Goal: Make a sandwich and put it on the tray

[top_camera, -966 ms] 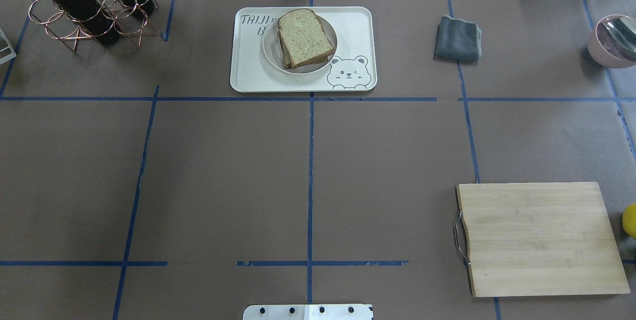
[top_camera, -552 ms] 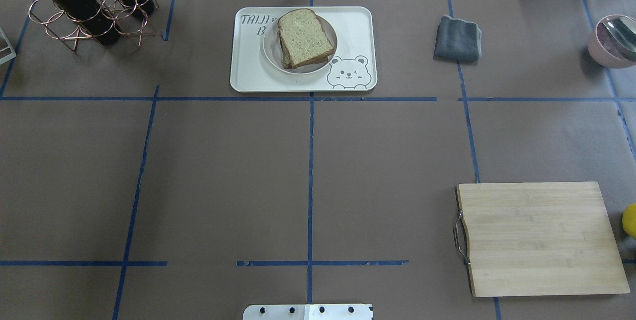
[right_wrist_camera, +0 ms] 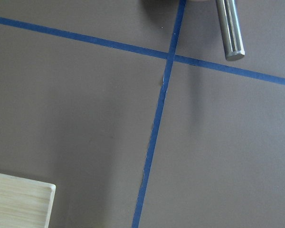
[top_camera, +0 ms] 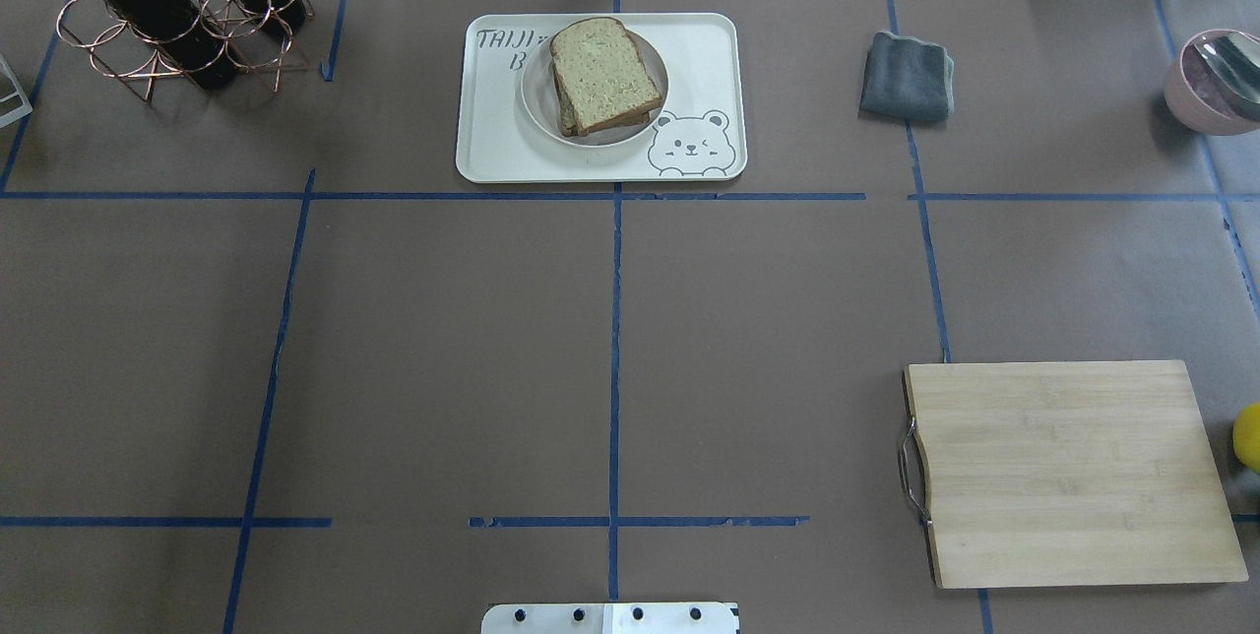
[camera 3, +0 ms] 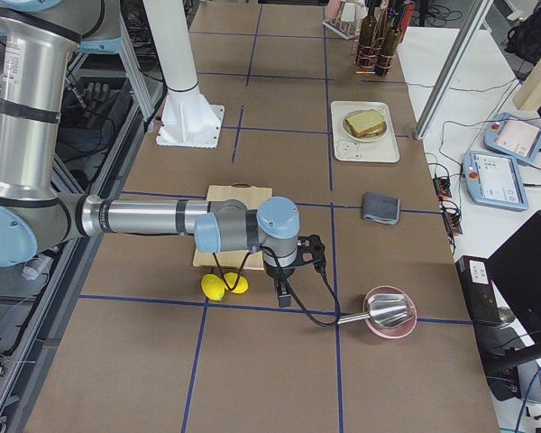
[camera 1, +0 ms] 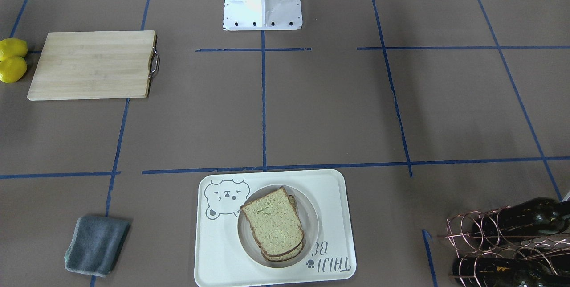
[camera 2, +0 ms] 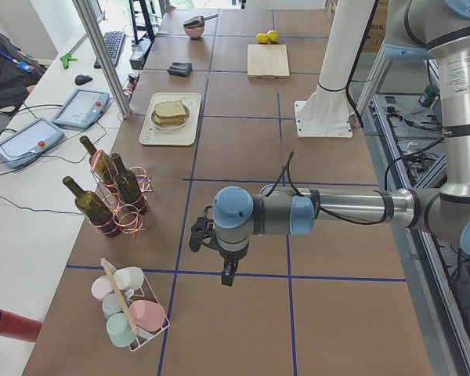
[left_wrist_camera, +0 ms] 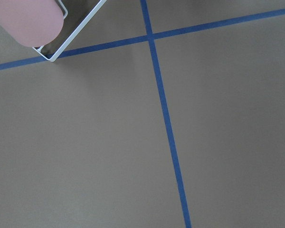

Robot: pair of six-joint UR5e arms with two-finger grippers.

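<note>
The sandwich (top_camera: 602,73) is a stack of tan bread slices with brown crust on a small round white dish (top_camera: 533,100), which sits on the cream tray (top_camera: 492,147) with the bear drawing at the table's far centre. It also shows in the front view (camera 1: 274,222). No egg shows between the slices. My left gripper (camera 2: 229,274) hangs over bare table near the cup rack, far from the tray; it is open. My right gripper (camera 3: 282,298) hangs by the lemons and cutting board; it is open too.
A wooden cutting board (top_camera: 1068,472) lies front right, two lemons (camera 1: 12,59) beside it. A grey cloth (top_camera: 907,75), a pink bowl with a metal ladle (top_camera: 1211,83) and a copper wine rack (top_camera: 167,14) stand along the far side. A cup rack (camera 2: 129,305) is at the left end.
</note>
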